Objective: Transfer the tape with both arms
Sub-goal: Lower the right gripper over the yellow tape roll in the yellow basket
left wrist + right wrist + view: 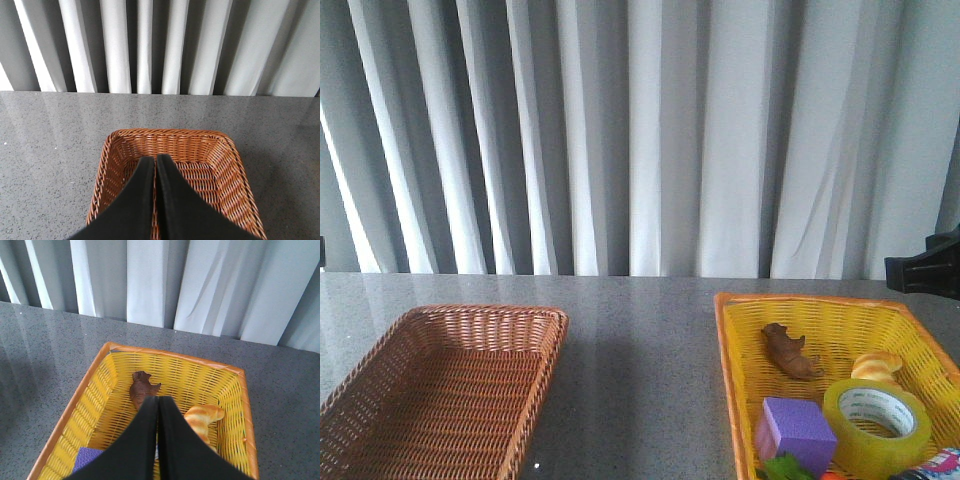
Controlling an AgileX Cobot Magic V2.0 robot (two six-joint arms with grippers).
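Note:
The tape (877, 425), a wide yellow translucent roll with a white printed core, lies flat in the near right part of the yellow basket (740, 345). In the right wrist view my right gripper (158, 399) hangs shut and empty above that yellow basket (90, 400), and its black fingers hide the tape. My left gripper (155, 159) is shut with nothing in it, above the brown wicker basket (227, 165). In the front view only a black part of the right arm (930, 265) shows, at the right edge.
The brown wicker basket (545, 330) stands at the front left of the grey table. Beside the tape are a purple block (795, 432), a brown toy animal (790, 352) and a croissant (876, 367). Grey curtains hang behind the table's far edge.

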